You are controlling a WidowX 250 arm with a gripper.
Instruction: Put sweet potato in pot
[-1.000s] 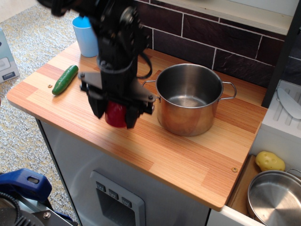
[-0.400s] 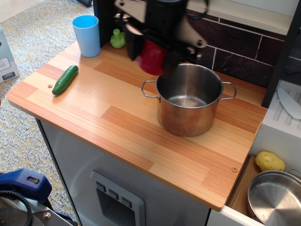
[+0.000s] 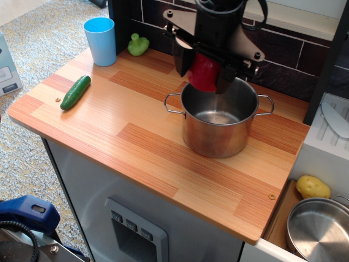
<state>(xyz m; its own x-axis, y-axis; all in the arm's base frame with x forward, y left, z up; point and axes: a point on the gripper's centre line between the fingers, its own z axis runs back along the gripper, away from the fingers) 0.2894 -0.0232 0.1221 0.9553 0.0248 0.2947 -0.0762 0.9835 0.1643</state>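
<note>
My gripper [image 3: 204,73] is shut on the glossy red sweet potato [image 3: 203,72] and holds it in the air above the far left rim of the pot. The pot [image 3: 219,115] is a tall shiny steel cylinder with two wire loop handles, standing right of centre on the wooden counter. Its inside shows bare metal. The black fingers [image 3: 182,61] flank the sweet potato on both sides, and its lower edge hangs about level with the pot's rim.
A green cucumber [image 3: 75,91] lies at the counter's left edge. A blue cup [image 3: 101,41] and a small green toy [image 3: 138,44] stand at the back left. A yellow potato [image 3: 312,186] and a shallow steel pan [image 3: 319,230] sit lower right, beside a white rack [image 3: 330,136].
The gripper has carried the sweet potato from low over the counter left of the pot, up and to the right, and now over the pot's rim.
</note>
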